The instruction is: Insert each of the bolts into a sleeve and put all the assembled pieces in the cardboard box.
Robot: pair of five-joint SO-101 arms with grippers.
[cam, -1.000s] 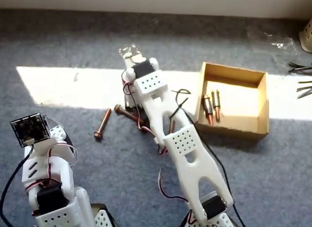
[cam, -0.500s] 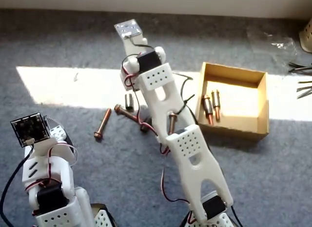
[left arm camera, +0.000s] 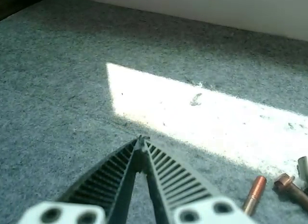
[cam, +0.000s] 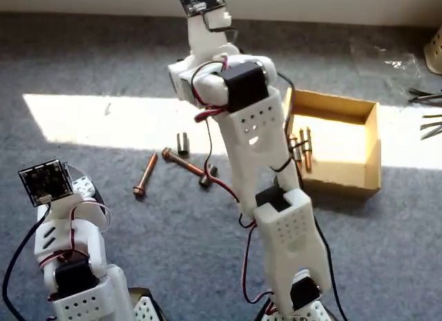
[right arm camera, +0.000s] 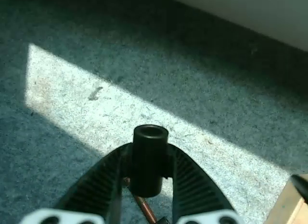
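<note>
My right gripper (right arm camera: 149, 154) is closed around a black sleeve (right arm camera: 150, 137). The two fingers press it from both sides, and its hollow end sticks out a little past the fingertips. In the high view my right arm (cam: 252, 128) is raised above the grey carpet (cam: 103, 59), between the loose parts and the cardboard box (cam: 338, 183). My left gripper (left arm camera: 141, 144) is fully closed, the fingertips touch each other and there is nothing between them. It is above the carpet at the edge of a sunlit strip (cam: 83, 117), well apart from the box. On the carpet one copper bolt (cam: 145, 174) lies alone, and a second bolt (cam: 183, 161) lies just beside it, pointing in another direction. Another sleeve (cam: 183, 141) stands near the head of the second bolt, at the border of the sunlit strip. The box is open on top and sits partly in the sun. Inside it, near the wall on the side of my right arm, two assembled pieces (cam: 300, 150) lie side by side.
</note>
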